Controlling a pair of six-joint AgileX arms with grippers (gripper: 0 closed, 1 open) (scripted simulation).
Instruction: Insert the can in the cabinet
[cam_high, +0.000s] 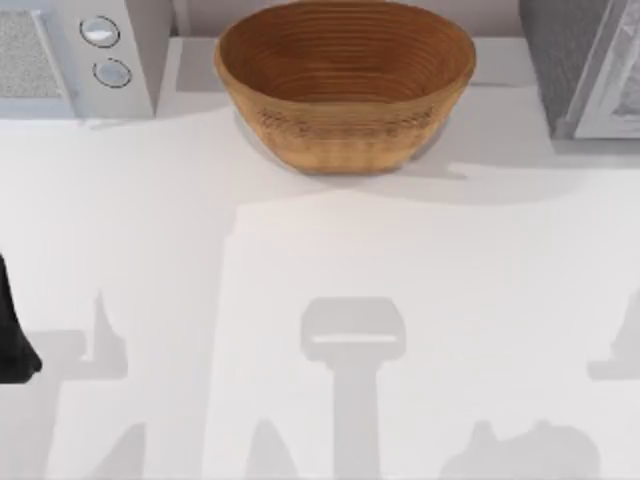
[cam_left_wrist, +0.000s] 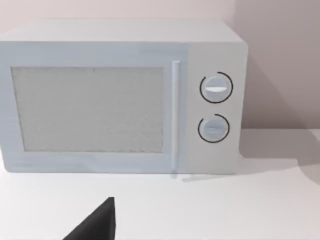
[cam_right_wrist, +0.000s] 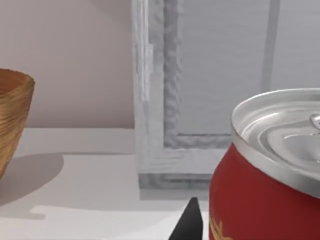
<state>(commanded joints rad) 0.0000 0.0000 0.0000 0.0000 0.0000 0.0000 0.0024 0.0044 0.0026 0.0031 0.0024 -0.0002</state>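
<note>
Where the table (cam_high: 330, 260) runs back to the wall, three large items stand in a row as seen from above: a white microwave (cam_high: 70, 55) with two round knobs at the far left, a wicker basket (cam_high: 345, 85) in the middle, and the cabinet (cam_high: 585, 65), grey and speckled on its side with a paler framed door panel, at the far right. The basket rests upright on the tabletop, apart from both neighbours.

The left arm (cam_high: 15, 330) appears as a dark shape at the left edge of the table, well short of the microwave. Its wrist camera faces the microwave's door and knobs squarely, with one dark fingertip (cam_left_wrist: 97, 222) of the left gripper low in the picture; whether those fingers are spread or pressed together cannot be told.

In the right wrist view the can (cam_right_wrist: 265, 170) stands very close to the lens, red-bodied with a silver top and a trace of yellow lettering. It appears to sit upright, just beside a dark fingertip (cam_right_wrist: 189, 222) of the right gripper, though contact between them cannot be confirmed, and the finger spacing cannot be judged. Beyond the can rises the cabinet's closed door panel, with the basket's rim off to one side.
</note>
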